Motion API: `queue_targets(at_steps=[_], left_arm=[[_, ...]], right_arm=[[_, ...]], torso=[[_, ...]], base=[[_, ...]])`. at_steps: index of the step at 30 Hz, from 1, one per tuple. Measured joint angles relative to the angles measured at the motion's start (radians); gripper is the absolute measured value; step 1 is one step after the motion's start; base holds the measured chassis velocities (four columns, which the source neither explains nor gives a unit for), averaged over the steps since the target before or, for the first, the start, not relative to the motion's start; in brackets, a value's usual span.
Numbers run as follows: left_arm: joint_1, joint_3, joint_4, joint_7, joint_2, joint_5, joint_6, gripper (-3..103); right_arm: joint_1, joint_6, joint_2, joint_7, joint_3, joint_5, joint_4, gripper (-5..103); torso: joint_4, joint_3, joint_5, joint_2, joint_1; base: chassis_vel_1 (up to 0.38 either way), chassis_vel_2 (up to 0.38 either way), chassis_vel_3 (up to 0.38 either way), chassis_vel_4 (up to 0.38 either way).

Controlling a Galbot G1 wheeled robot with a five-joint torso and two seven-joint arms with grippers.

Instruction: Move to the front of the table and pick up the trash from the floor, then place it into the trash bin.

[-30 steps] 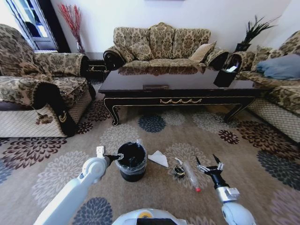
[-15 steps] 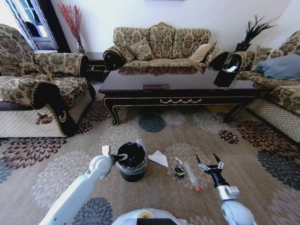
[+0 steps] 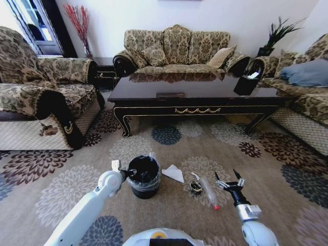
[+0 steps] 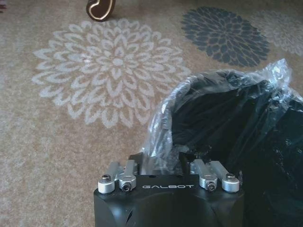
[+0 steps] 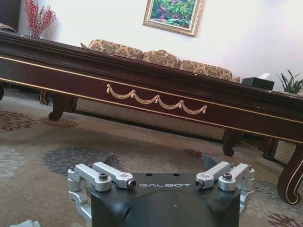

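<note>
- Step in hand, as a judgement: the robot already faces the coffee table (image 3: 195, 97); picking up has not begun.
- Three pieces of trash lie on the carpet: a white triangular paper (image 3: 173, 173) just beside the black trash bin (image 3: 144, 177), then a dark wrapper (image 3: 196, 187) and a clear bottle with a red cap (image 3: 209, 192).
- The right gripper (image 3: 229, 182) hovers near the bottle, fingers spread wide, holding nothing.
- The left gripper (image 3: 129, 173) sits at the bin's lined rim (whether it grips the liner, I cannot tell).
- Next move likely calls for closing the left gripper on the bin's rim.
- Open carpet surrounds the trash; the table stands well apart.
</note>
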Motion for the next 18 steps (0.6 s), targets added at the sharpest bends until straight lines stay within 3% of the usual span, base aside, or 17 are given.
queue_targets(at_steps=[1, 4, 6, 9, 11, 13, 18], left_arm=[[0.0, 0.0, 0.0, 0.0, 0.0, 0.0, 0.0, 44], [0.006, -0.009, -0.001, 0.001, 0.002, 0.009, 0.0, 28], [0.007, -0.01, -0.001, 0.002, 0.001, 0.012, 0.0, 28], [0.009, -0.014, 0.003, 0.002, -0.005, 0.02, -0.001, 12], [0.011, -0.015, 0.003, 0.002, -0.006, 0.021, -0.001, 12], [0.013, -0.016, 0.002, 0.002, -0.006, 0.021, 0.0, 5], [0.02, -0.028, 0.004, -0.001, -0.01, 0.03, 0.0, 5]], right_arm=[[0.0, 0.0, 0.0, 0.0, 0.0, 0.0, 0.0, 100], [0.003, 0.0, 0.0, 0.001, -0.005, 0.0, -0.003, 100], [0.005, 0.0, 0.0, 0.001, -0.006, 0.0, -0.004, 100], [0.011, 0.0, 0.005, 0.006, -0.014, -0.004, -0.007, 100], [0.011, 0.0, 0.006, 0.007, -0.015, -0.005, -0.008, 100], [0.01, 0.0, 0.006, 0.008, -0.015, -0.006, -0.011, 100], [0.001, 0.003, 0.004, 0.008, -0.006, -0.007, -0.019, 100]], torso=[[0.0, 0.0, 0.0, 0.0, 0.0], [0.0001, 0.0, 0.0002, 0.0, 0.0], [0.0001, 0.0, 0.0001, 0.0, 0.0], [0.0002, 0.0, 0.0004, 0.0, 0.0], [0.0003, 0.0, 0.0005, 0.0, 0.0], [0.0005, 0.0, 0.0007, 0.0, 0.0], [0.0002, 0.0, 0.0004, 0.0, 0.0]], base=[[0.0, 0.0, 0.0, 0.0], [0.0, 0.0, 0.0, 0.0], [0.0, 0.0, 0.0, 0.0], [0.0, 0.0, 0.0, 0.0], [0.0, 0.0, 0.0, 0.0], [0.0, 0.0, 0.0, 0.0], [0.0, 0.0, 0.0, 0.0]])
